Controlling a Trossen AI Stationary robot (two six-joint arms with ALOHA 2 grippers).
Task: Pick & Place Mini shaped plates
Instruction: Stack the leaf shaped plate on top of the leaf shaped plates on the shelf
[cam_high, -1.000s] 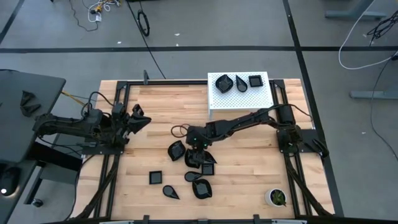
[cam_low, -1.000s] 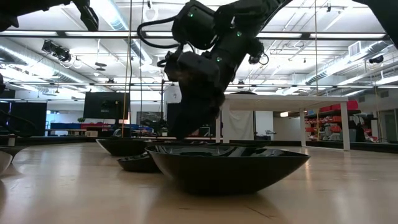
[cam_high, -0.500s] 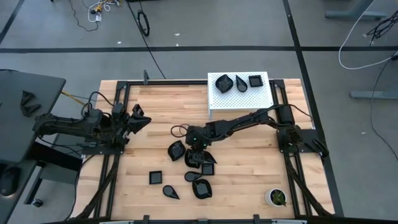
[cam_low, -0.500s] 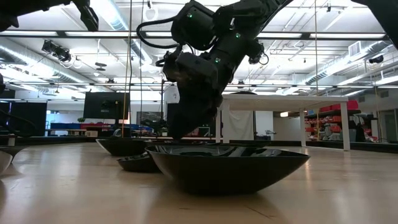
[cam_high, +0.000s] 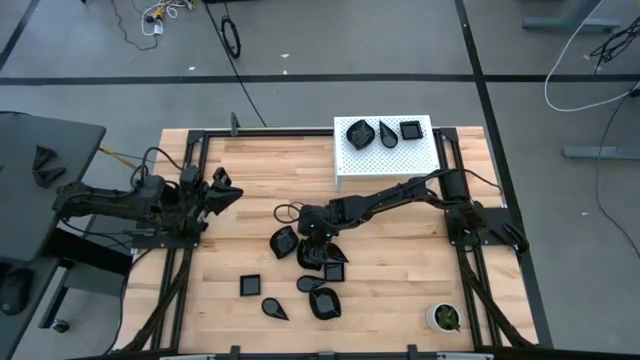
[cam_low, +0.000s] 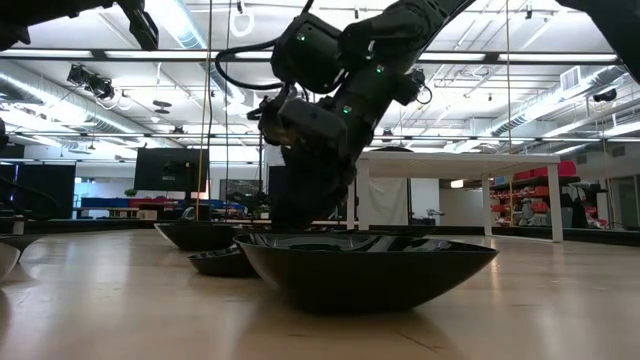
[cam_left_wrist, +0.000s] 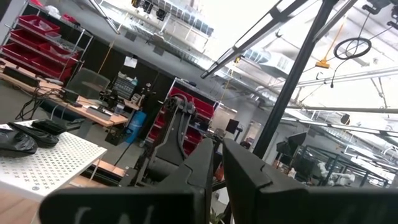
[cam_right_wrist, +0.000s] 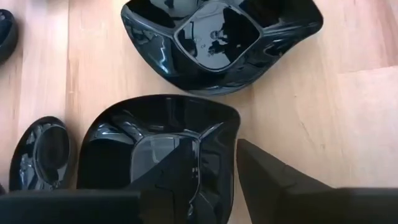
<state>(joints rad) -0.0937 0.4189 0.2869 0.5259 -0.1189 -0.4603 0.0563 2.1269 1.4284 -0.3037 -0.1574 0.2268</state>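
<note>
The right gripper (cam_right_wrist: 214, 171) stood low over the cluster of mini shaped plates (cam_high: 305, 270) in the middle of the table, its jaws closing astride the rim of one wavy-edged plate (cam_right_wrist: 130, 149): one dark finger (cam_right_wrist: 171, 171) lay inside the dish against its inner wall, while the other finger (cam_right_wrist: 273, 177) stood outside the rim over bare wood. By the look of it the pinch was about to be made on that rim, and the step in hand was the pick; to do it well the lift would need to go straight up and slowly, since the glossy wall looked slippery and a thin rim gives little to hold, and the wrist should stay level so the dish did not swing out. The plate to be gripped sat directly under the gripper; a larger lobed plate (cam_right_wrist: 221, 43) lay just ahead of the fingertips, close to that one but apart from it, and a small rounded dish (cam_right_wrist: 40, 155) lay just beside the inner finger's side. A careless sideways pull could knock either neighbour. The white perforated tray (cam_high: 350, 160), already carrying three plates, lay well beyond the gripper toward the far edge, and seemed the likely place to set it. The left gripper (cam_left_wrist: 214, 165) waited pressed together, raised at the table's left side, well apart from the plates.
</note>
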